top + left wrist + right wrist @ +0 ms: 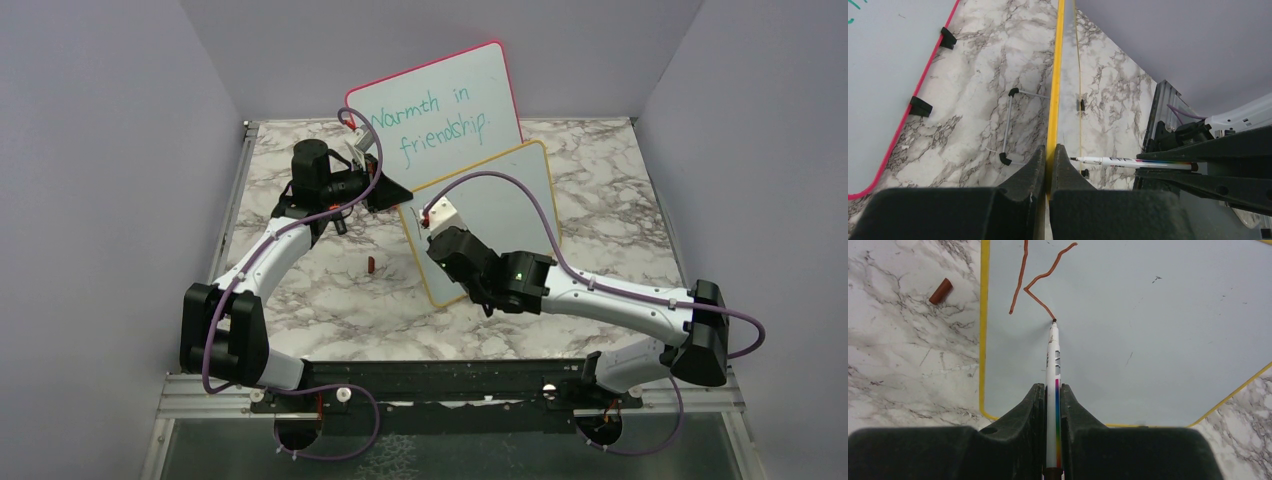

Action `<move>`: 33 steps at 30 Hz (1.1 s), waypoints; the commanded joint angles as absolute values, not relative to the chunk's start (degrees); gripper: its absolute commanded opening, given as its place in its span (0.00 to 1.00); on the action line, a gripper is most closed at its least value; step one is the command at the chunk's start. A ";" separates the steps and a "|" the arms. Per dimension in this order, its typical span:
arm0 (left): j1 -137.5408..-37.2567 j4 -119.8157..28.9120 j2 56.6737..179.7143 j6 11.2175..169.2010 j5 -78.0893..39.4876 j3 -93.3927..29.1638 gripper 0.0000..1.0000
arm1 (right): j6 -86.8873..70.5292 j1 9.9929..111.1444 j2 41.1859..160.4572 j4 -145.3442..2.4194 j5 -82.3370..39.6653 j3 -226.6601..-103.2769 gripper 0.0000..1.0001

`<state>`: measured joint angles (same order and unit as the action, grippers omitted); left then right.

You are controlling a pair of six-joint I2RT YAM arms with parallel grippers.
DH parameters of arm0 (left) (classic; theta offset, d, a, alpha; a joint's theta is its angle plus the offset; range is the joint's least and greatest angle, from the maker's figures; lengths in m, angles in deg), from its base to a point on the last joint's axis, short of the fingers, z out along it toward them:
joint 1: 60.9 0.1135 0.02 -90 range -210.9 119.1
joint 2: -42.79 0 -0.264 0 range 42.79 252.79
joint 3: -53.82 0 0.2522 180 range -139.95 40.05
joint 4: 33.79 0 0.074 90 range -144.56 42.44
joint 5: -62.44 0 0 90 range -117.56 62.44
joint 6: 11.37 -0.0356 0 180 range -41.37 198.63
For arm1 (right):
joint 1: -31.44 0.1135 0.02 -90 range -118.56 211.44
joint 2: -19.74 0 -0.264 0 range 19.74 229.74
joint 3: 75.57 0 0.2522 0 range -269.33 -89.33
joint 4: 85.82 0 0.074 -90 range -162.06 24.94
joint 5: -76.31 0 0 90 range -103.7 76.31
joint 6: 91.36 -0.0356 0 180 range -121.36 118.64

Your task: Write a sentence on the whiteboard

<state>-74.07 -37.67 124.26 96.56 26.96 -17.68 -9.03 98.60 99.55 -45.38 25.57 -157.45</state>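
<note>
I am looking down on a marbled surface (pixel 300 300) with both arms reaching toward the middle. The whiteboard (pixel 510 205), framed in thin yellow-orange, stands on edge at the centre of the surface. It is just in front of a second board with a pink-red frame (pixel 440 105) that carries the teal words "Warmth in friendship."

The left gripper (pixel 1050 156) is at the whiteboard's left edge. In its wrist view the two black fingers are pressed together on the yellow frame, with the frame sandwiched between them. To the left of that frame a thin wire stand (pixel 1007 125) with black tips rests on the marble.

The right gripper (pixel 1050 390) faces the front of the whiteboard. Its fingers are closed tight around a white marker (pixel 1052 362) with a rainbow stripe down its barrel. The marker's dark tip touches the writing face.

The sentence (pixel 1028 288) is so far only reddish-brown strokes near the board's upper left corner. There is one long downstroke and an angled stroke that together read as a letter K. The marker tip sits at the end of the K's lower leg.

A small reddish-brown cap (pixel 941 291) lies on the marble just left of the whiteboard, apart from both grippers.
</note>
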 commanded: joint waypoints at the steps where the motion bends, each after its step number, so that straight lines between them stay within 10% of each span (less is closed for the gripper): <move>1: -74.52 -39.73 125.53 95.51 28.24 -17.34 0.00 | -10.24 98.06 99.14 -43.60 27.61 -156.05 0.01; 33: -74.52 -41.49 125.86 94.10 28.75 -18.04 0.00 | -4.48 95.20 93.53 -59.57 23.11 -151.65 0.01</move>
